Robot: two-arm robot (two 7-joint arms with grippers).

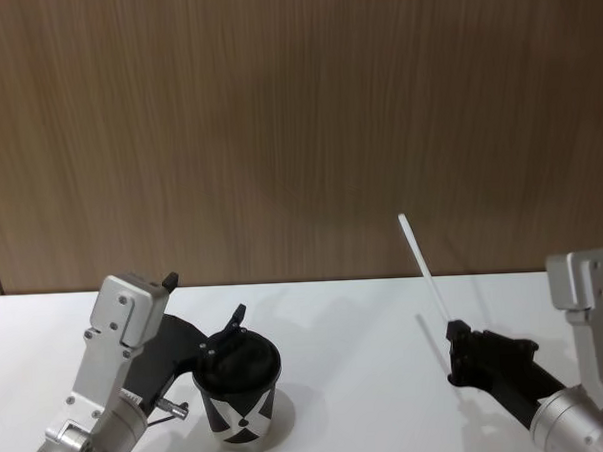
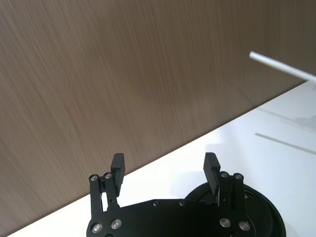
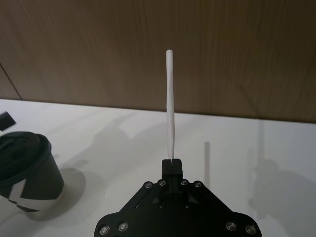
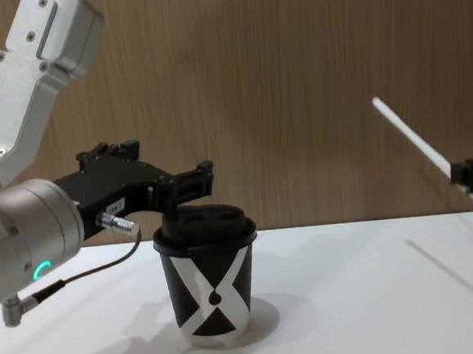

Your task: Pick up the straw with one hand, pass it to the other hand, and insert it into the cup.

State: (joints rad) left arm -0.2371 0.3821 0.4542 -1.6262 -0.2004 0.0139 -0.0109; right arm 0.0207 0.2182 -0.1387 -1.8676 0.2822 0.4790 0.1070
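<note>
Matt paper cup [image 4: 213, 298], wood-grain wall [image 4: 296, 98]

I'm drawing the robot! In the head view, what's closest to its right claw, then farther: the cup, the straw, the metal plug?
1. straw: pinched in the right claw, sticking up.
2. cup: well off to the left.
3. metal plug: just past the cup, farther left.

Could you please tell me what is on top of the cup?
A black domed lid sits on the cup, and the open left gripper hovers just above it. The lid hides the cup's inside. The straw is apart, in the right gripper.
</note>
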